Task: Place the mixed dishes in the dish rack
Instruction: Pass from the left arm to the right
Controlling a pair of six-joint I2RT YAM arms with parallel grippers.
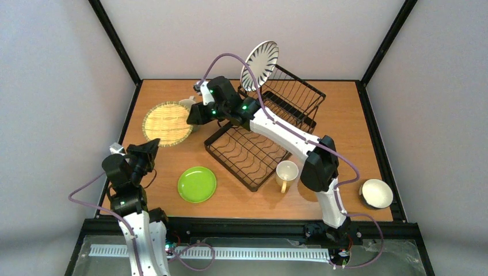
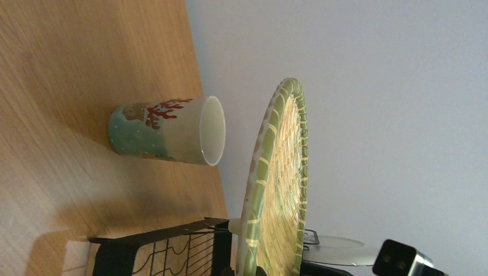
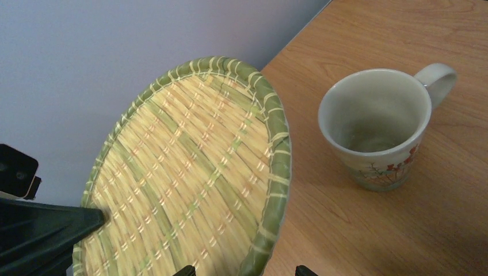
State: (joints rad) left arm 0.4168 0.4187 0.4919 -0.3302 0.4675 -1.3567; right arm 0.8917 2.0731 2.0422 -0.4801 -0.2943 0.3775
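Around the rack [image 1: 244, 150], 3 plates [image 1: 260, 63] [image 1: 197, 184] [image 1: 167, 122], 2 mugs [image 1: 187, 104] [image 1: 286, 172] and 1 bowl [image 1: 376, 192] are seen; woven plate [image 3: 190, 172] is pinched by left gripper [image 1: 152, 144], right gripper [image 1: 194, 115] is spread wide.

no text, labels or numbers are readable

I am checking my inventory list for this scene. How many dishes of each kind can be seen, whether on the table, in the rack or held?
Plates: 3 (striped plate, woven bamboo plate, lime-green plate)
Mugs: 2 (near mug, far mug)
Bowls: 1 (bowl)
Total: 6
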